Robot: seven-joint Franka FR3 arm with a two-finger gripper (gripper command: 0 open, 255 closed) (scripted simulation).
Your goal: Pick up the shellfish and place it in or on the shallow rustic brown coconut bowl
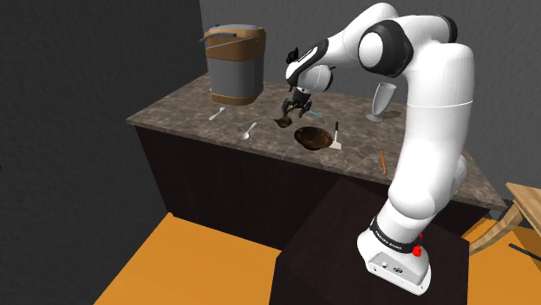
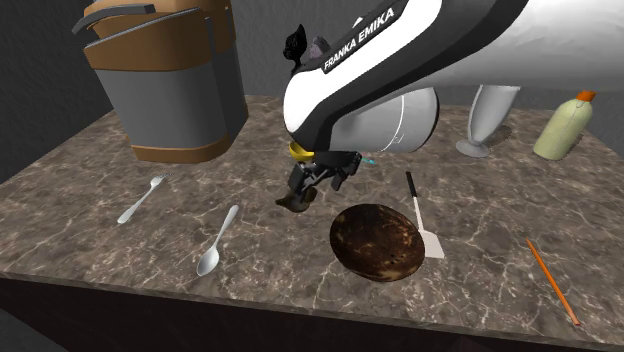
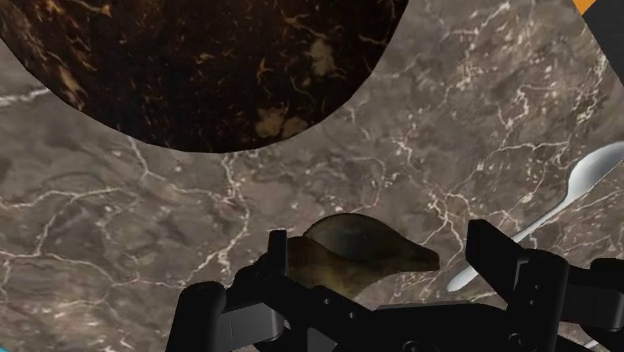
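The shellfish [image 3: 360, 250] is an olive-brown shell lying on the marble counter [image 3: 480, 100], between the fingers of my black gripper [image 3: 385, 245]. The left finger [image 3: 275, 255] is against it, while the right finger [image 3: 495, 255] stands a little apart from its pointed end, so the gripper is open. In the shoulder view the gripper [image 1: 290, 110] is low over the shell [image 1: 282, 122]. The dark brown coconut bowl [image 1: 312, 137] sits just beside it, toward the counter's front [image 2: 378, 242], and looms large beyond the fingertips [image 3: 200, 70].
A big grey and brown container [image 2: 165, 85] stands at the back. A spoon [image 2: 218, 242] and fork [image 2: 140, 200] lie near the front edge. A spatula [image 2: 422, 215] lies by the bowl, with a glass [image 2: 485, 120], bottle [image 2: 563, 125] and pencil [image 2: 552, 280] beyond.
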